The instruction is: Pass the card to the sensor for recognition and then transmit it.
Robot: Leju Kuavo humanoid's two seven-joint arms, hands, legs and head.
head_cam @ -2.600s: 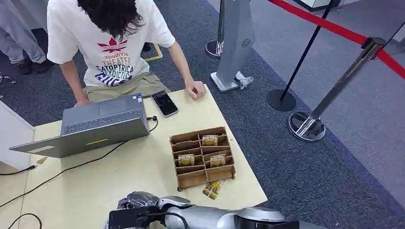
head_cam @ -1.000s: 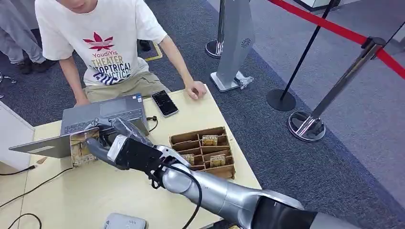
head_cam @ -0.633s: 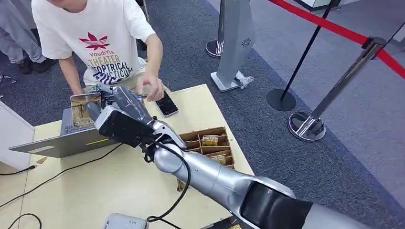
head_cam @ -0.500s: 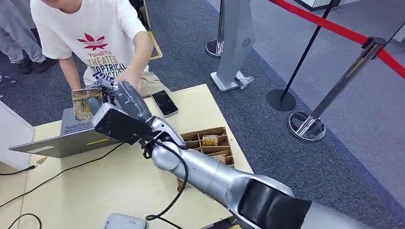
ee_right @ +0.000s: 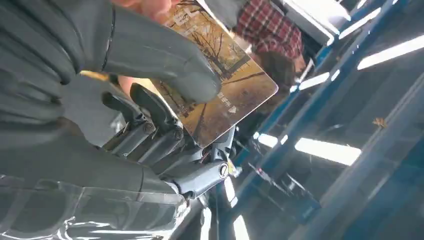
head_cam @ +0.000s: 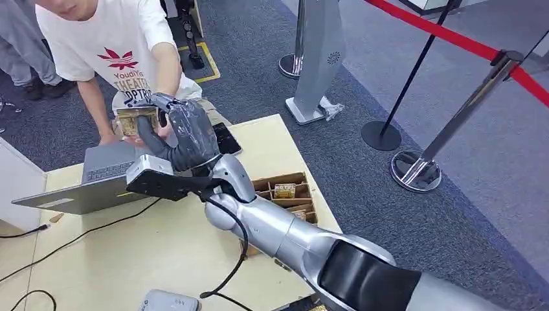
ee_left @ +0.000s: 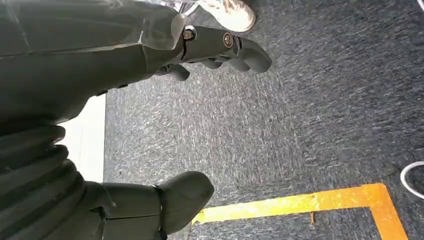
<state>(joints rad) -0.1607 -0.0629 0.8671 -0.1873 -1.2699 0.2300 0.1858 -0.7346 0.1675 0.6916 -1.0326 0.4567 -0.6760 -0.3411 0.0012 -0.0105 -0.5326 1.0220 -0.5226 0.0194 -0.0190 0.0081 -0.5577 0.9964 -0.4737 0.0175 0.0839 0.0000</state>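
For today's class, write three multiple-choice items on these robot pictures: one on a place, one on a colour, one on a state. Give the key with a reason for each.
1. Where does the laptop rest?
A. on the carpet
B. on the table
C. on the card rack

2. What colour is the person's T-shirt?
A. white
B. green
C. black

3. What is the right hand doing?
A. hanging with nothing in it
B. pressing the phone
C. holding a card

Key: 1 B, the laptop sits on the pale tabletop. 2 A, the shirt is white with a red print. 3 C, the right wrist view shows the thumb pressed on the card.
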